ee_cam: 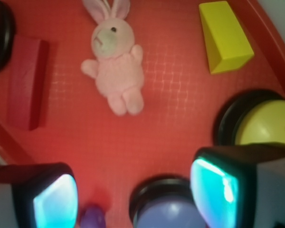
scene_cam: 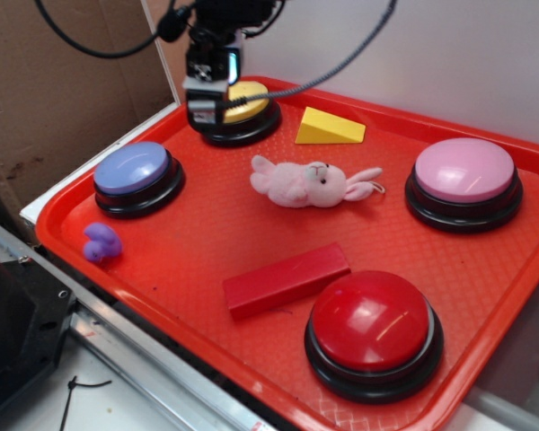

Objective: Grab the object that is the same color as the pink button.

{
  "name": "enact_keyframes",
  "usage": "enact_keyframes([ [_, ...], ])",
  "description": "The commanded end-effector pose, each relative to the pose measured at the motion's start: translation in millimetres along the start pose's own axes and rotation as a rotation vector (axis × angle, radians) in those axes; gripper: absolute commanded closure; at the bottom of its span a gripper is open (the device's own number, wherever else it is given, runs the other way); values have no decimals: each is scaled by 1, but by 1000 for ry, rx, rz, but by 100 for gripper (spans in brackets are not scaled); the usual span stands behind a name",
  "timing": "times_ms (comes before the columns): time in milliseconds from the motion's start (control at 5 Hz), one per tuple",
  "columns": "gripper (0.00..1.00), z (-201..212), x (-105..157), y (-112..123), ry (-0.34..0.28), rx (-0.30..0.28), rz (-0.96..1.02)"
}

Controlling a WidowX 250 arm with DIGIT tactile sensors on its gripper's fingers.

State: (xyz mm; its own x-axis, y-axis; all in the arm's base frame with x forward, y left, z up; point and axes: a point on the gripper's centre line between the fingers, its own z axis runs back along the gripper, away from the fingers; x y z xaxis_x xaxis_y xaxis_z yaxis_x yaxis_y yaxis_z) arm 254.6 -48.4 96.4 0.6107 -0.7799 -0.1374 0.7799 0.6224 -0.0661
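Note:
The pale pink plush bunny (scene_cam: 310,185) lies on its side in the middle of the red tray (scene_cam: 207,260), ears toward the right. In the wrist view the bunny (ee_cam: 116,66) is at top centre, well ahead of the fingers. The pink button (scene_cam: 464,181) on its black base stands at the tray's right; it is out of the wrist view. My gripper (scene_cam: 203,109) hovers high over the tray's far left, beside the yellow button (scene_cam: 244,109). It is open and empty (ee_cam: 133,197).
A lavender-blue button (scene_cam: 136,176) is at left, a red button (scene_cam: 374,330) at the front, a red block (scene_cam: 286,279) in front of the bunny, a yellow wedge (scene_cam: 328,127) at the back, a purple duck (scene_cam: 101,241) at the front left rim.

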Motion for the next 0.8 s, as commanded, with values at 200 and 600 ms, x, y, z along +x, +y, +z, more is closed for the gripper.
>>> enact_keyframes([
  [200, 0, -63, 28, -8, 19, 4, -16],
  [600, 100, -87, 31, -20, 68, -35, -7],
])
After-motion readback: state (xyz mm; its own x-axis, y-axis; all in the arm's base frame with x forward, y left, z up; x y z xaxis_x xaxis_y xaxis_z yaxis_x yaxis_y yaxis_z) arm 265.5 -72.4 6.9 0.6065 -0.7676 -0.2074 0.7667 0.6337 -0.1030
